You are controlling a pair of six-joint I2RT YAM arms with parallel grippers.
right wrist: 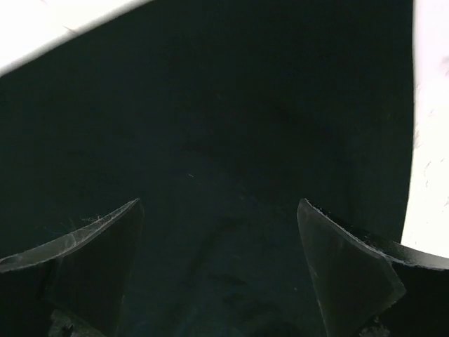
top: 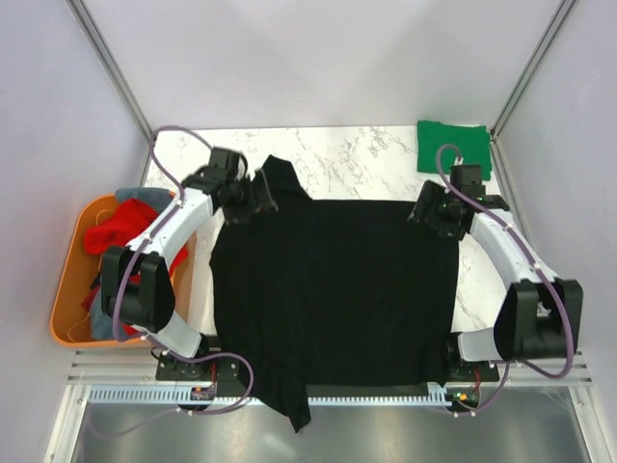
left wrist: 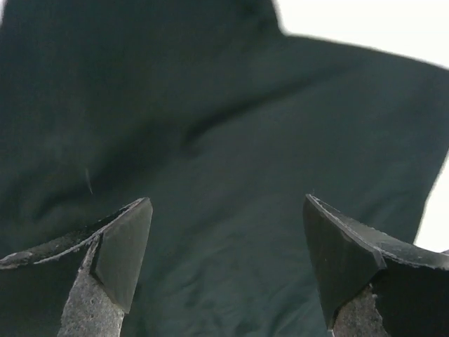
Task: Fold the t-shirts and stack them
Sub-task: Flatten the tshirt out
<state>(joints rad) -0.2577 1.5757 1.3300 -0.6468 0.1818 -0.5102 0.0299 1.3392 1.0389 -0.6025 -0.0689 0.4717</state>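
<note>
The black t-shirt (top: 333,289) lies spread flat over the middle of the table, one sleeve (top: 281,181) at the far left and another hanging over the near edge (top: 294,405). My left gripper (top: 253,201) is open over its far left corner; the cloth fills the left wrist view (left wrist: 224,140). My right gripper (top: 429,214) is open over its far right corner, with black cloth below in the right wrist view (right wrist: 224,140). A folded green t-shirt (top: 453,147) lies at the far right. Red (top: 120,231) and grey (top: 143,198) shirts sit in the tub.
An orange plastic tub (top: 72,280) stands on the left side of the table. Bare white marble table (top: 357,159) shows behind the black shirt and along the right side. Grey walls close in the far side and both flanks.
</note>
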